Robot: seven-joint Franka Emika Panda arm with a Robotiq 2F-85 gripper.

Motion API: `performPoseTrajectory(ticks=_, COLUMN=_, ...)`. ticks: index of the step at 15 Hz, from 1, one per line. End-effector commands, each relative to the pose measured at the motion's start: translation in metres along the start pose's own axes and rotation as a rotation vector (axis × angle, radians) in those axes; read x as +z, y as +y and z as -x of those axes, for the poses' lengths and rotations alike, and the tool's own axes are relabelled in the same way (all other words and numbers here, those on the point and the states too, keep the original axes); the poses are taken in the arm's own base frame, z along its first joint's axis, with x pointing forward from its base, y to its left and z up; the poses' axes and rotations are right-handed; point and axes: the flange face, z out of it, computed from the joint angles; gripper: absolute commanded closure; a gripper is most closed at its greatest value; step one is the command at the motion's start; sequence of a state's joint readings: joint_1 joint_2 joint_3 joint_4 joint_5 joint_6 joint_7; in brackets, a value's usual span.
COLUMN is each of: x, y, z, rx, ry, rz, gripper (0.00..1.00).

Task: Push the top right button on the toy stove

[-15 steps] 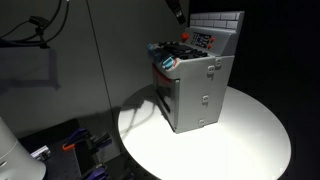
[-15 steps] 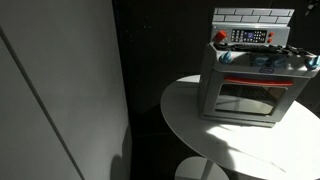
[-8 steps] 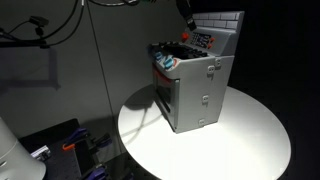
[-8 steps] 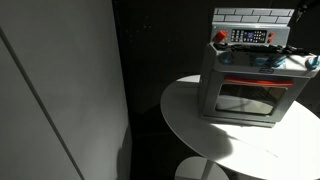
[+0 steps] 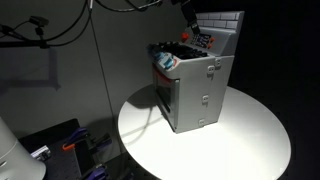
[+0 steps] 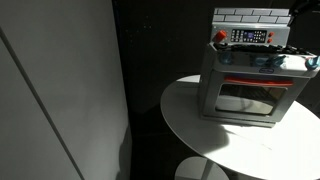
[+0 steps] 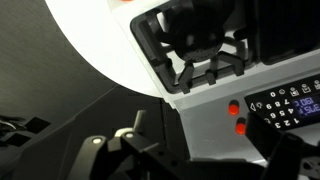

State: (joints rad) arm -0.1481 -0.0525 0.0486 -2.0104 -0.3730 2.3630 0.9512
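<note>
The toy stove (image 5: 195,85) is a grey box on a round white table, also seen front-on in an exterior view (image 6: 250,85). It has a black cooktop, a white brick-pattern back panel (image 5: 222,20) and a grey control strip (image 6: 252,37). My gripper (image 5: 189,14) hangs above the back of the stove, at the top edge of both exterior views (image 6: 304,6). In the wrist view the gripper (image 7: 215,142) looks open and empty, with two red buttons (image 7: 236,116) and a dark keypad (image 7: 290,100) beyond the fingers. The black burner grates (image 7: 205,45) lie farther off.
The round white table (image 5: 240,140) carries only the stove and has a pedestal base (image 6: 205,170). A grey wall panel (image 6: 60,90) stands beside it. Cables (image 5: 60,25) hang at the back, and dark clamps sit on my black base table.
The gripper has moved a little toward the stove's back panel and slightly lower. The stove has not moved.
</note>
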Motion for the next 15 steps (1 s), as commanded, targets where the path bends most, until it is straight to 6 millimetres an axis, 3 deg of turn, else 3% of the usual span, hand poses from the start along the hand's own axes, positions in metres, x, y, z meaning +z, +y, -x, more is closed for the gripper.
performPoseTrajectory(ticks=1, x=-0.001, y=0.000, z=-0.001, rx=0.000, ry=-0.001, rz=0.000, gripper=0.00)
performPoseTrajectory(ticks=15, x=0.008, y=-0.012, z=-0.020, rx=0.045, ry=0.046, rz=-0.021, gripper=0.00)
